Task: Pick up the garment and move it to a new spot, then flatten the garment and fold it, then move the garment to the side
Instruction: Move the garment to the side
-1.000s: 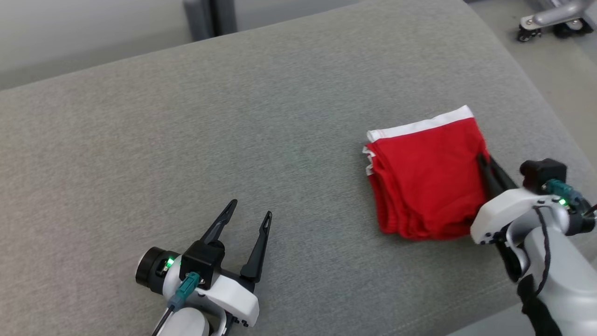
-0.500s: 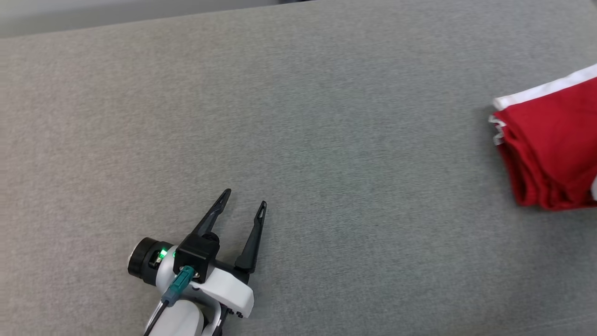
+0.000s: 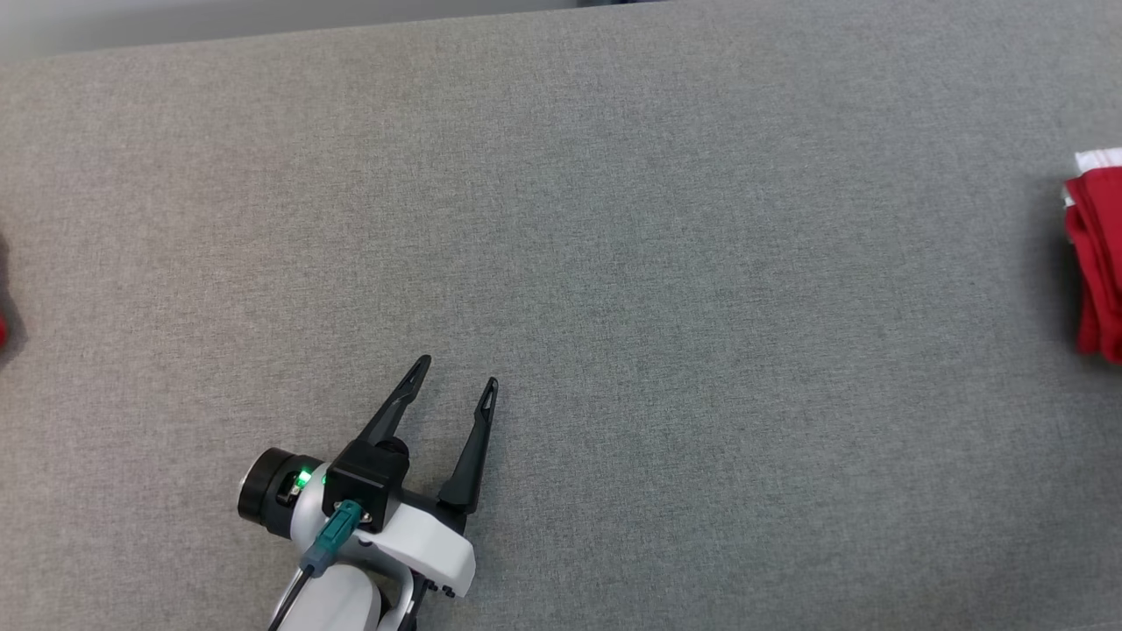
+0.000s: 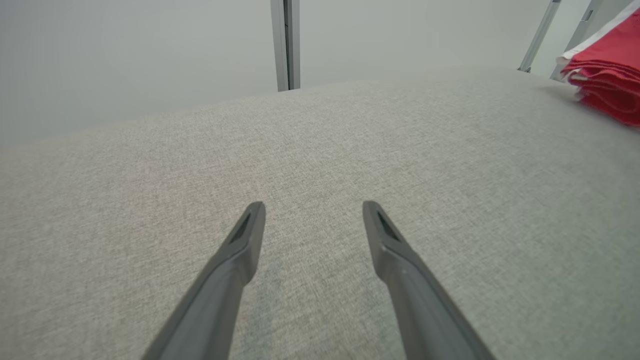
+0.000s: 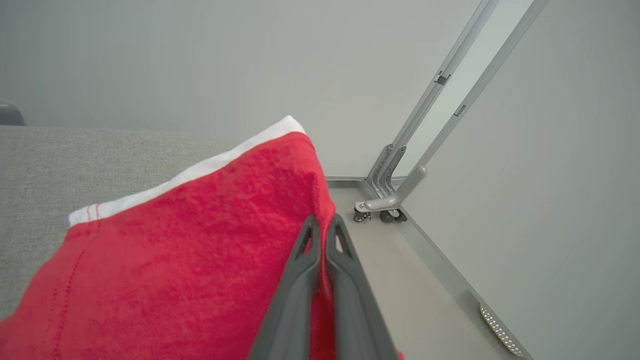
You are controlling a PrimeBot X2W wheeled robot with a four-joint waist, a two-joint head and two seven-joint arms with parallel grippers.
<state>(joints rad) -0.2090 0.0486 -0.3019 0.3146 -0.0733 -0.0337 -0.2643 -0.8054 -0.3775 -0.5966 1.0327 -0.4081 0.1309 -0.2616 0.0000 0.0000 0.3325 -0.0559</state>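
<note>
Jaws of the left gripper (image 3: pixel 458 372) stand spread with nothing between them, the two dark fingers (image 4: pixel 235 260) hovering low over the grey fabric surface (image 3: pixel 614 219) at the near left; in the left wrist view the weave shows plainly through the gap. Jaws of the right gripper (image 5: pixel 325 220) are pressed almost together, pinching one side edge of the red garment (image 5: pixel 175 250); a thin fold of the cloth runs up between the fingertips. From the head view the garment (image 3: pixel 1100 263) is at the far right edge of the surface, cut off by the frame, well apart from the left gripper; from the left wrist view it shows as a folded stack of red layers (image 4: pixel 607 75) held up over the fabric at the upper right. A white band (image 5: pixel 190 172) runs along its far edge. Beyond the garment, in the right wrist view, a pale floor (image 5: pixel 425 280) drops away, and a grey metal frame on small castors (image 5: pixel 385 207) stands against the wall.
</note>
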